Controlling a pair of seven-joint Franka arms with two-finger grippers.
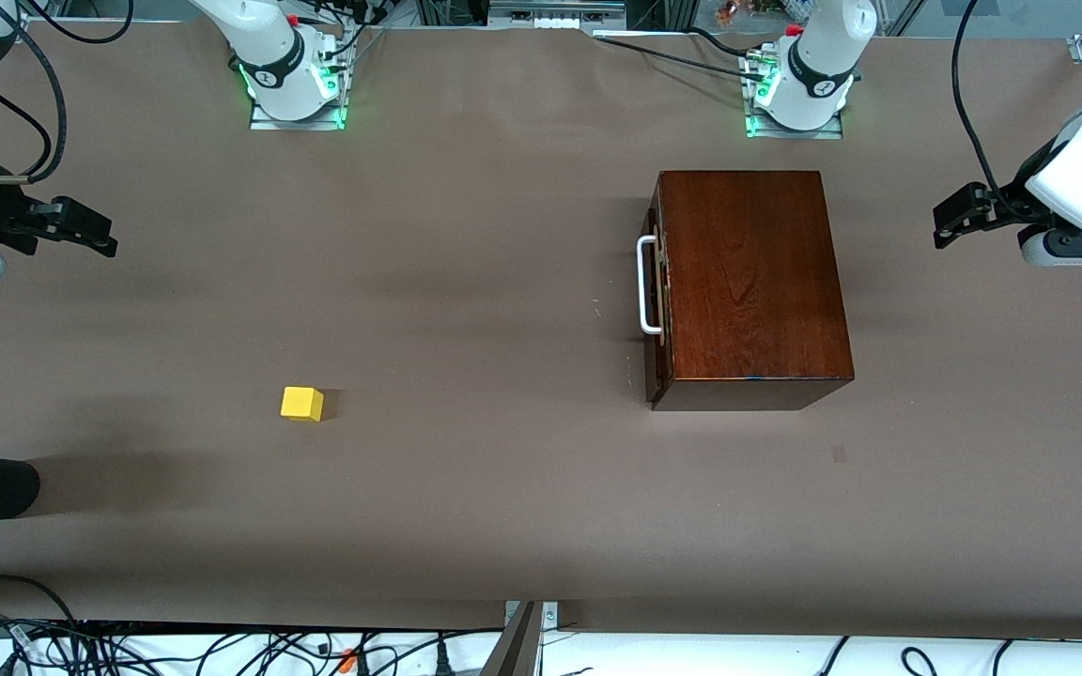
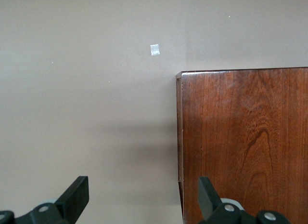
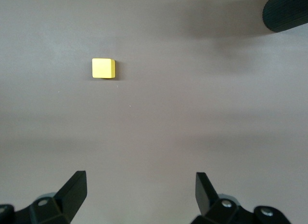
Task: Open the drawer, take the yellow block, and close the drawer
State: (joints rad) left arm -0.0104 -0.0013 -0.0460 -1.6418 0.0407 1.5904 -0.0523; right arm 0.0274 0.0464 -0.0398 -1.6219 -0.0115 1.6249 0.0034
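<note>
I see the yellow block out on the table, well apart from the shut drawer. My left claw and right claw wait, both spread wide.

Wooden drawer box — cut off by left wrist view's edge; black object — cropped, unidentifiable.

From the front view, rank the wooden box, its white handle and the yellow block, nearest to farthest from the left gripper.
1. Wooden box: toward the left arm's end of the table, closest to the left gripper.
2. White handle: on the box's face turned toward the right arm's end.
3. Yellow block: toward the right arm's end, nearer the front camera.
</note>
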